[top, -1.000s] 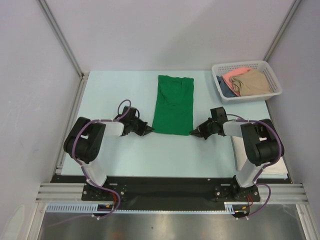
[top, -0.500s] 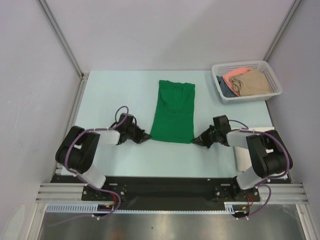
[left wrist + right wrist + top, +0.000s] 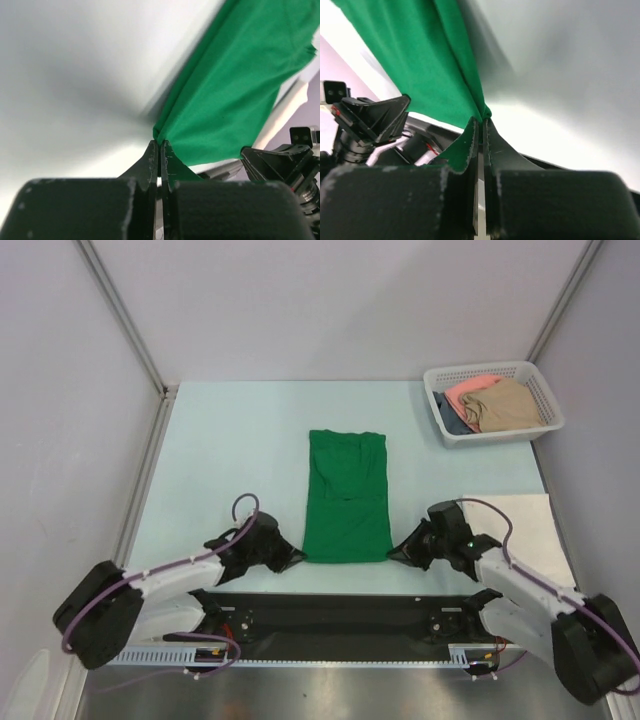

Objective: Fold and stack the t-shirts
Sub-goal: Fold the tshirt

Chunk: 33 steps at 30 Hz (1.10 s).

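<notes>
Green t-shirt [image 3: 346,498] lies lengthwise, stretching away from me; my left gripper [image 3: 296,558] and right gripper [image 3: 395,554] each pinch one near corner.

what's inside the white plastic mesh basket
The white mesh basket holds a crumpled salmon-pink shirt, a tan shirt and dark blue cloth peeking out beneath; anything deeper is covered.

Both arms lie low, left tool [image 3: 297,558] and right tool [image 3: 393,556] pinched closed, tips facing inward.
</notes>
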{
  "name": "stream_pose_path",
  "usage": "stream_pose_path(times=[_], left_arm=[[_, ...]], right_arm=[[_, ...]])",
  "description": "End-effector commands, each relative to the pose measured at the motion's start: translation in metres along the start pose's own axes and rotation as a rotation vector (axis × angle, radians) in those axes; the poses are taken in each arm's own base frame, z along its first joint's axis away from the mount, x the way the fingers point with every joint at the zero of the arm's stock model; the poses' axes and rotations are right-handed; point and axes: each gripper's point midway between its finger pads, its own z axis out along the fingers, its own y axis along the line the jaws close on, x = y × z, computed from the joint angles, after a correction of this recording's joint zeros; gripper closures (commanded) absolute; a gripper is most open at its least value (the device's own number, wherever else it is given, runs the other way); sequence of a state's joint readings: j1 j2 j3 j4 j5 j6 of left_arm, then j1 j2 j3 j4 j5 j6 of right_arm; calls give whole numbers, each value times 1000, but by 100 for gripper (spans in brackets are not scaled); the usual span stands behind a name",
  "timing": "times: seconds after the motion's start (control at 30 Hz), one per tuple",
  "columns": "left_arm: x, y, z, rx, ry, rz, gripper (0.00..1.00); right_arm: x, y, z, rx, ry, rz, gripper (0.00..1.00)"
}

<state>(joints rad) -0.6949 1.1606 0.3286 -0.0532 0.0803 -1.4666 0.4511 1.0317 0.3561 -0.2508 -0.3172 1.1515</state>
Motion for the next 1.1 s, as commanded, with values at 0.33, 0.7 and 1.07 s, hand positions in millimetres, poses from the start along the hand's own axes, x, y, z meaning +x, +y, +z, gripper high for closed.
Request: stream_pose_path(times=[0.33, 0.7, 1.07], left_arm=[[29, 3, -35, -41, -70, 60, 100], [-60, -124, -44, 19, -164, 235, 100], [-133, -230, 21, 47, -41, 423, 100]], right_arm=[[45, -33, -40, 69, 5, -136, 100], [-61, 83, -41, -1, -18, -248, 100], [-170, 162, 9, -9, 2, -294, 100]])
